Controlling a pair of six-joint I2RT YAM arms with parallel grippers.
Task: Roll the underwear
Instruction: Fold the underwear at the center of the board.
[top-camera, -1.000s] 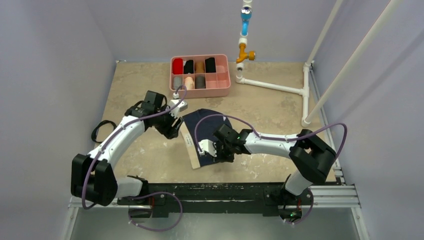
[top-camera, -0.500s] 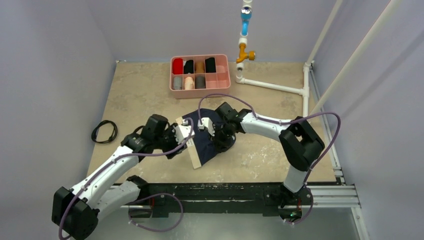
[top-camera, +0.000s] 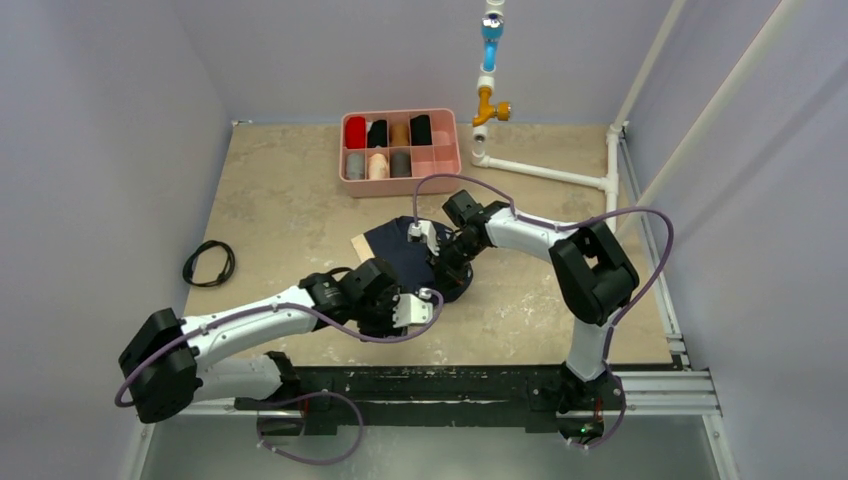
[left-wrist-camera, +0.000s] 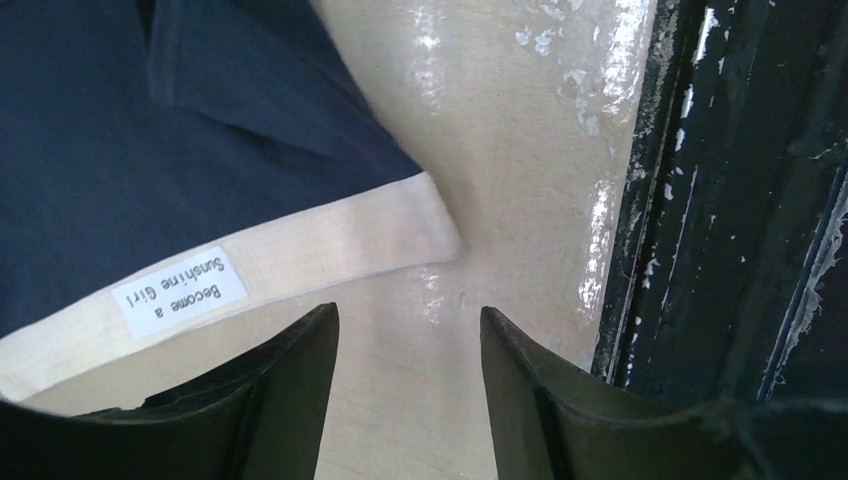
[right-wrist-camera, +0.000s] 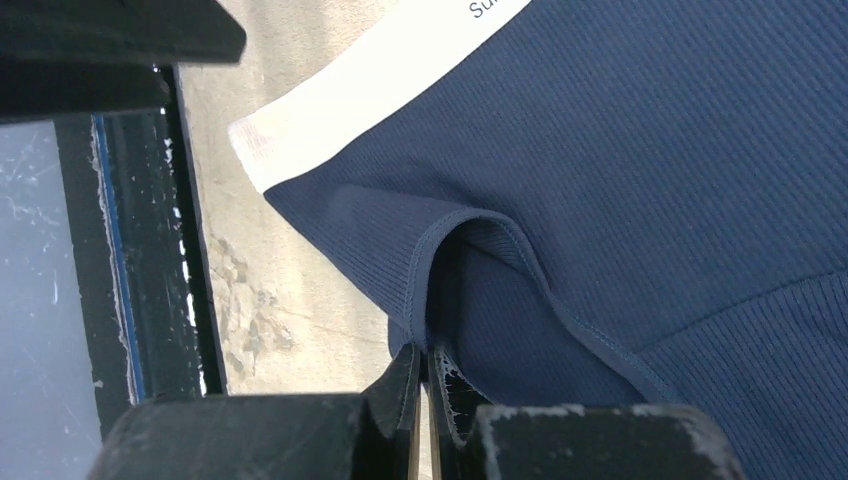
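Left hand (left-wrist-camera: 407, 322) spread apart, nothing between its fingers, low over bare bench (top-camera: 280, 180), just short of the end of the cream band (left-wrist-camera: 330, 250). Right hand (right-wrist-camera: 425, 362) pressed together, pinching a raised fold at a hem of the underwear (top-camera: 395, 250). Underwear otherwise flat mid-bench, navy, with a small white label (left-wrist-camera: 180, 290) on the band. Right forearm stretched over the far side of the garment, left arm reaching in from the near left. Black rail (left-wrist-camera: 720, 200) at the bench's near edge, close beside the left hand. Well apart at the back: pink tray (top-camera: 455, 150) of fabric rolls (top-camera: 378, 133), and a white pipe frame (top-camera: 545, 172) to its right. Black cable (top-camera: 208, 263) coiled at the left edge.
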